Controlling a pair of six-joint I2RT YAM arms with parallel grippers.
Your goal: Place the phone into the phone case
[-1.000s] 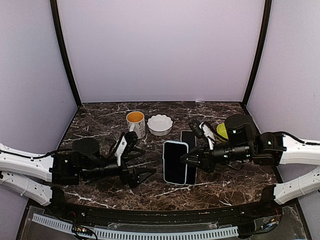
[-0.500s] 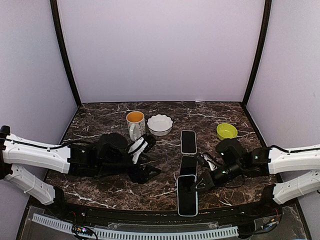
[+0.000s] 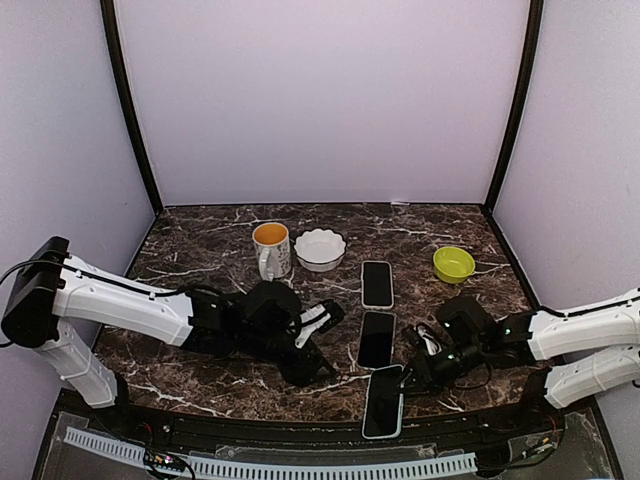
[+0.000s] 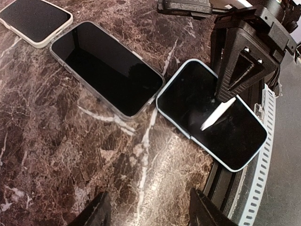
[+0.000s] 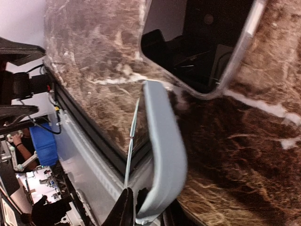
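A bare black phone point(image 3: 376, 340) point(image 4: 106, 75) lies flat in the middle of the marble table. Behind it lies a cream-rimmed phone case point(image 3: 376, 284) point(image 4: 33, 19) with a matte black inside. A light-blue phone case point(image 3: 383, 402) point(image 4: 221, 122) point(image 5: 162, 141) lies at the near edge, overhanging it. Its face is glossy black, and whether a phone sits in it is unclear. My right gripper point(image 3: 418, 373) point(image 5: 148, 212) has a finger on either side of its right long edge; how firmly they press does not show. My left gripper point(image 3: 325, 340) point(image 4: 150, 214) stands open and empty just left of the phone.
An orange-filled white mug point(image 3: 271, 245) and a white scalloped bowl point(image 3: 320, 249) stand at the back centre. A green bowl point(image 3: 453, 263) sits back right. A black rail and a white ribbed strip point(image 3: 300, 465) run along the table's near edge.
My right arm carried the blue case from upright at mid-table to flat on the near edge. My left arm reached right towards the phones while its jaws narrowed.
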